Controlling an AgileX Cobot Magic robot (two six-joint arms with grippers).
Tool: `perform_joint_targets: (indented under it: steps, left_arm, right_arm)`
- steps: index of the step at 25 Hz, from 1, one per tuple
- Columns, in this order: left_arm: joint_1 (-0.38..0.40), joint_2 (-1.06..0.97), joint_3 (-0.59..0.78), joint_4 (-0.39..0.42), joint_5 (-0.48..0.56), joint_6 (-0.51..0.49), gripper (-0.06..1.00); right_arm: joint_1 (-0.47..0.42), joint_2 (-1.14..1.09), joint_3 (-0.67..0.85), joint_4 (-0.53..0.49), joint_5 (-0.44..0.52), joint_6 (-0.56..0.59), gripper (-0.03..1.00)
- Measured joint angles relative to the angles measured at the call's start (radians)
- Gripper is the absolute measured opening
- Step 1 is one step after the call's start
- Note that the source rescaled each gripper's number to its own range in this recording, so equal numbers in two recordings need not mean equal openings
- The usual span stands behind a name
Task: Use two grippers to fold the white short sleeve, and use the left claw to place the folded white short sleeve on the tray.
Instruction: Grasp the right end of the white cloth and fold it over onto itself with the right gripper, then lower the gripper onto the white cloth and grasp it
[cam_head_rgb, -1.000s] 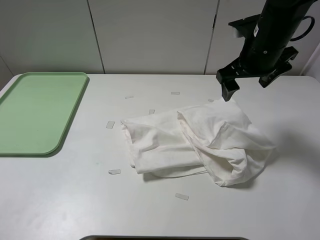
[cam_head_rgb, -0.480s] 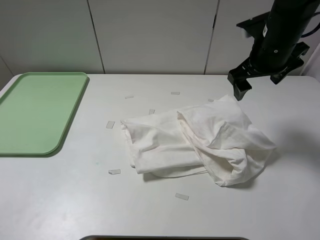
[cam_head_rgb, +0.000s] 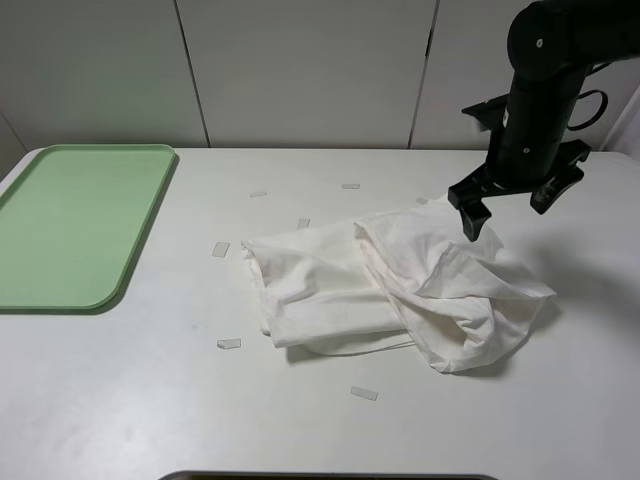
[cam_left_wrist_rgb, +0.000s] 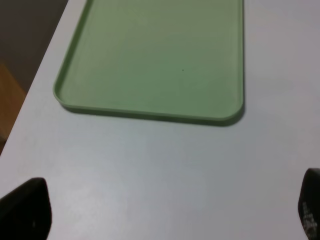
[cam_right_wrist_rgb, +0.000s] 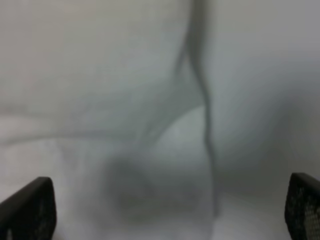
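Overhead: white short sleeve crumpled on the table, well apart from the tray; right gripper hangs spread, empty, over its far edge. Left wrist: left gripper open beside tray, holding nothing. Right wrist: blurred cloth close below, so folding looks unfinished and the next move calls for pinching that edge.

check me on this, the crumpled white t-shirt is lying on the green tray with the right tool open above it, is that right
No: the white T-shirt lies crumpled on the table, apart from the green tray, as the exterior high view shows. The right tool is open above it, as you said.
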Motion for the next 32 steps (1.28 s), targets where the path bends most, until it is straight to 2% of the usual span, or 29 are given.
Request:
perform_joint_targets:
  steps: [9, 14, 21, 27, 32]
  left_arm:
    - [0.0, 0.0, 0.0, 0.0, 0.0, 0.0, 0.98]
    - [0.0, 0.0, 0.0, 0.0, 0.0, -0.001, 0.98]
    - [0.0, 0.0, 0.0, 0.0, 0.0, -0.001, 0.98]
    - [0.0, 0.0, 0.0, 0.0, 0.001, -0.002, 0.98]
    - [0.0, 0.0, 0.0, 0.0, 0.001, -0.002, 0.98]
  right_arm:
    - [0.0, 0.041, 0.096, 0.056, -0.023, -0.018, 1.0]
    - [0.002, 0.041, 0.206, 0.106, 0.017, -0.022, 1.0]
    - [0.054, -0.01, 0.291, 0.139, 0.016, -0.042, 1.0]
    - [0.083, -0.177, 0.307, 0.161, 0.027, -0.044, 1.0]
    - [0.083, -0.406, 0.307, 0.173, 0.091, -0.044, 1.0]
